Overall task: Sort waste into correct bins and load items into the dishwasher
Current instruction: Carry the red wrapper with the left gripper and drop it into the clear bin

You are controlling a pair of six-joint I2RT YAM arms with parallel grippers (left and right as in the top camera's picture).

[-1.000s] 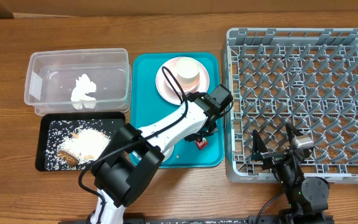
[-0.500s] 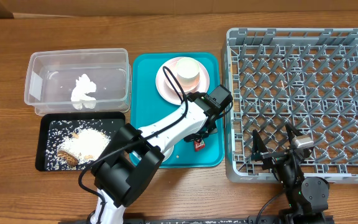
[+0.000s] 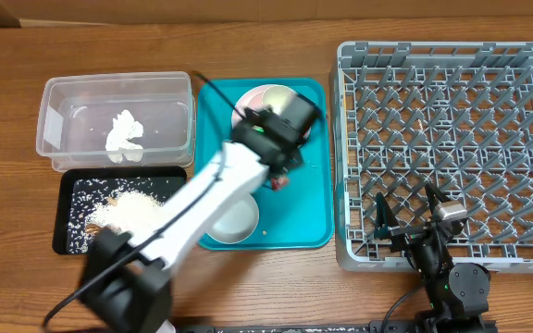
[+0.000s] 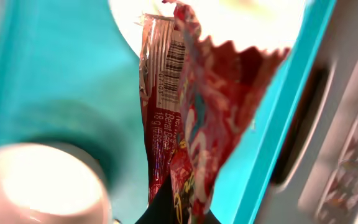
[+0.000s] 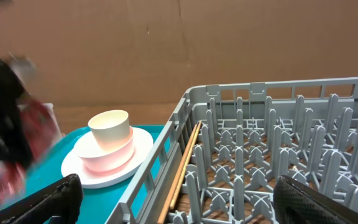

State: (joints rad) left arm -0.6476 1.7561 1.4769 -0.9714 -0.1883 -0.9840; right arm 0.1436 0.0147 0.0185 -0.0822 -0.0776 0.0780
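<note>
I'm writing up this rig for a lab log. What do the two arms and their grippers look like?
The left arm has white links with black joints, a boxy black wrist and a thin black cable looping beside it. The right arm is black with a silver-grey block; the right gripper has two slim black fingers. No markings are readable.

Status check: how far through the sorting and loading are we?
Done: tissue in clear tub, rice scraps in black tray. In hand: left tool grips the red wrapper. Left: bin it, then load the plate and stacked cup into the rack.
</note>
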